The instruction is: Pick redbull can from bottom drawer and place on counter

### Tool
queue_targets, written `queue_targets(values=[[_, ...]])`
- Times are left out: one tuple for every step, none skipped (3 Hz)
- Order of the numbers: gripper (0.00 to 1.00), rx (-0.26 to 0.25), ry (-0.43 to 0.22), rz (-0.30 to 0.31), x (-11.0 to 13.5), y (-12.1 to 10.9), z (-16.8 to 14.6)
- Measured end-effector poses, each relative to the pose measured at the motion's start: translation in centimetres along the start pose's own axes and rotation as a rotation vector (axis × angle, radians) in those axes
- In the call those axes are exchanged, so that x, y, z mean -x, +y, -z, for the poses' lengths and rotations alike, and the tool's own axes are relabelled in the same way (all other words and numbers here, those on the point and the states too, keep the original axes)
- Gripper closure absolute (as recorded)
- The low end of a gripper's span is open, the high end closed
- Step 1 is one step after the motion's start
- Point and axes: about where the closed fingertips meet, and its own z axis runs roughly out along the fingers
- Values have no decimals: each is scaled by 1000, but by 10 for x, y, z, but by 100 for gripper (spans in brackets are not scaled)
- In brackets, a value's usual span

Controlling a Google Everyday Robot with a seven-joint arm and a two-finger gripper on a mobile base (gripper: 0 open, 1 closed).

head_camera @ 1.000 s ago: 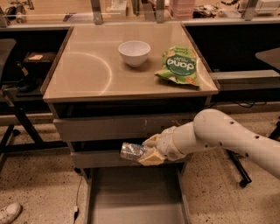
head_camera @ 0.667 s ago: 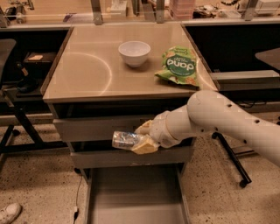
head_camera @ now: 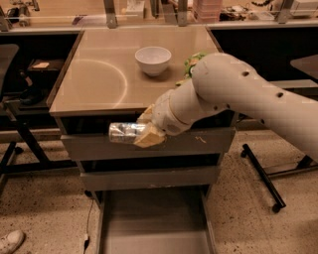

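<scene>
My gripper [head_camera: 145, 130] is shut on the redbull can [head_camera: 125, 132], a slim silvery can held lying sideways. It hangs in front of the top drawer's front, just below the front edge of the counter [head_camera: 94, 82]. The bottom drawer [head_camera: 154, 223] stands pulled out below, its flat grey floor bare. My white arm [head_camera: 238, 94] reaches in from the right and crosses over the counter's right front corner.
A white bowl [head_camera: 153, 59] stands on the counter towards the back. A green snack bag [head_camera: 191, 63] lies behind my arm, mostly hidden. A cluttered bench [head_camera: 149, 10] runs along the back. A chair base [head_camera: 263, 183] is at the right, a shoe [head_camera: 10, 240] at bottom left.
My gripper has lifted the can up and to the left, from the middle drawer's height to just under the counter's front edge. My arm now covers most of the snack bag.
</scene>
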Motion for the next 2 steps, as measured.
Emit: queue_targets(values=[[100, 0, -5, 7, 6, -2, 1], [100, -24, -32, 39, 30, -18, 3]])
